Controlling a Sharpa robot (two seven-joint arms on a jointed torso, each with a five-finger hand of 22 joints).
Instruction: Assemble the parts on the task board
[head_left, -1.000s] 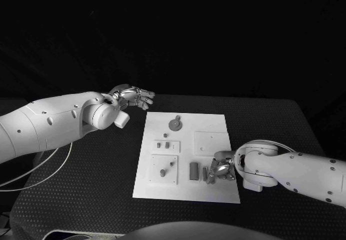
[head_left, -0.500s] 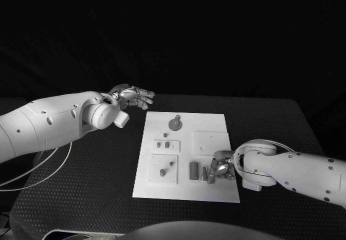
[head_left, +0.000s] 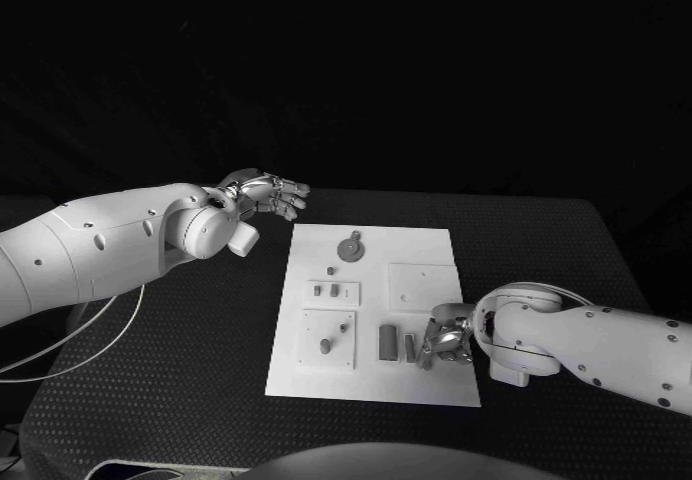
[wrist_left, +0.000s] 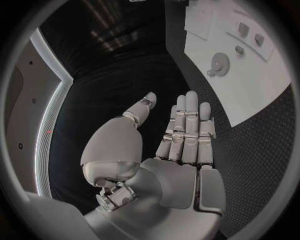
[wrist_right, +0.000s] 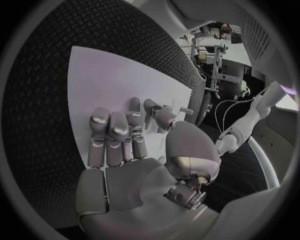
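Right hand (head_left: 444, 340) sat low over the near right corner of the task board (head_left: 418, 245), fingers (wrist_right: 112, 125) bunched and curled down toward the plate. Thumb and forefinger tips were close together, with nothing to be seen between them; a short peg-like bit stuck out just past the thumb in the right wrist view. Whether the hand actually pinched a part I could not tell. Just beside the fingertips, on the side away from the arm, stood a dark upright block (head_left: 388, 342), with a thinner piece (head_left: 410, 346) between block and fingers.

Left hand (head_left: 268, 193) hung off the board's far left corner, over the black table (head_left: 173, 380), well apart from the right hand. It held nothing; fingers lay straight and side by side, thumb spread off to one side, palm open.

Nearest the left hand on the board lay a round part with a tab (head_left: 349, 247). Farther from it, toward the right hand, two small pieces (head_left: 327, 290) stood in a raised square, and another part (head_left: 326, 345) lay on a larger square plate. A blank square plate (head_left: 423, 279) sat just beyond the right hand's fingertips.
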